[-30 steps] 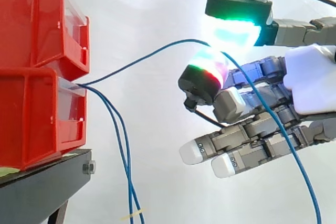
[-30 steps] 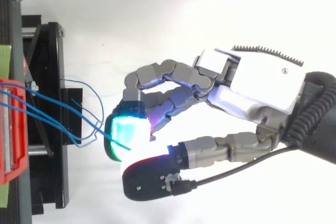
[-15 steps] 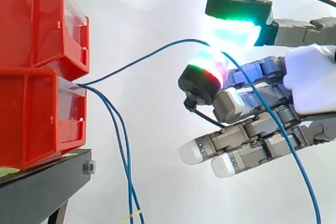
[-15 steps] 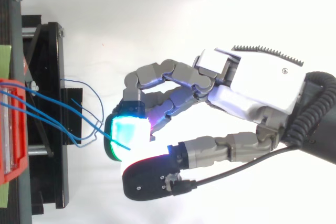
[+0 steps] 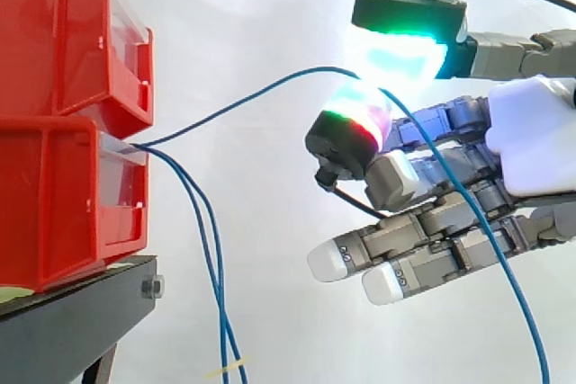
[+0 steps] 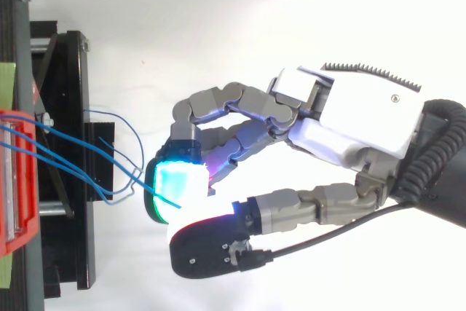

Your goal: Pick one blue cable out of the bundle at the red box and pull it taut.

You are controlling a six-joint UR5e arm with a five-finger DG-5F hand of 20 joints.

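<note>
One blue cable point(image 5: 243, 99) leaves the front of the lower red box point(image 5: 54, 195) and rises in a gentle curve to my hand point(image 5: 531, 141) at the right. There it passes between a green-glowing pad point(image 5: 400, 53) above and a red-and-green pad point(image 5: 355, 114) below, which pinch it. Past the pinch it drops across the straighter fingers to the lower right. In the top view the hand point(image 6: 349, 121) reaches left toward the cable bundle point(image 6: 65, 158) at the box point(image 6: 14, 180).
A second red bin point(image 5: 63, 33) is stacked on the lower box, both on a black stand point(image 5: 72, 330). Two more blue cables point(image 5: 211, 267) hang from the box down past the stand's edge. A white curtain lies behind.
</note>
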